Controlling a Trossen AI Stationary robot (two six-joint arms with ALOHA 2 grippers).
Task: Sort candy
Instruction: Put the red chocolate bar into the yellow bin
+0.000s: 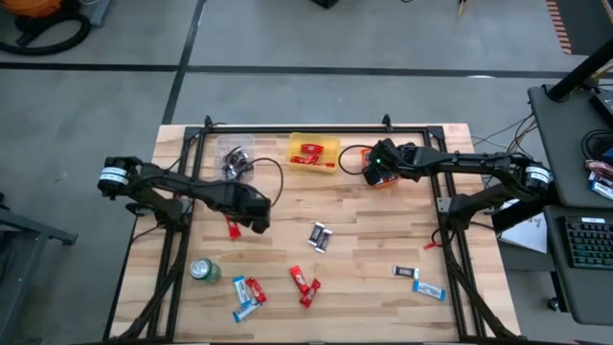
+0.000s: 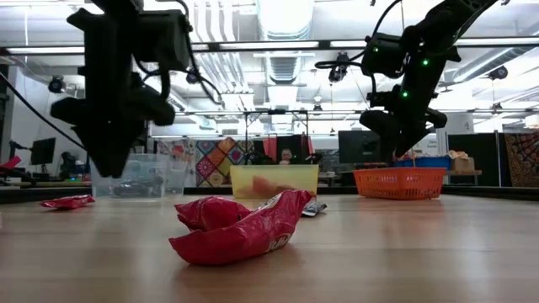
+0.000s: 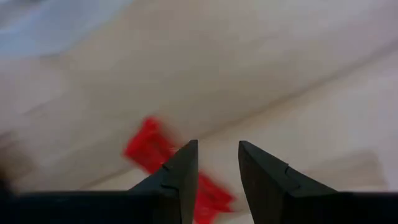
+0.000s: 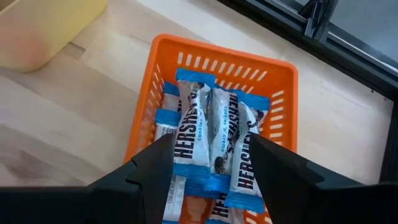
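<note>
Left gripper sits left of table centre, just above a red candy lying on the wood at its 9 o'clock; in the left wrist view its fingers stand slightly apart with nothing between them, the red wrapper showing beside and under the tips. Green can rests at 7 o'clock from that gripper. Clear bin at the table's 11 o'clock holds dark wrappers; yellow bin at 12 o'clock holds red ones. Loose candy: dark/silver pieces at centre, blue-and-red cluster and red pieces toward 6 o'clock, blue-and-white bars toward 4 o'clock. Right gripper hangs over the orange basket at 1 o'clock, fingers about half open and empty; blue-and-white bars lie in the basket directly below.
</note>
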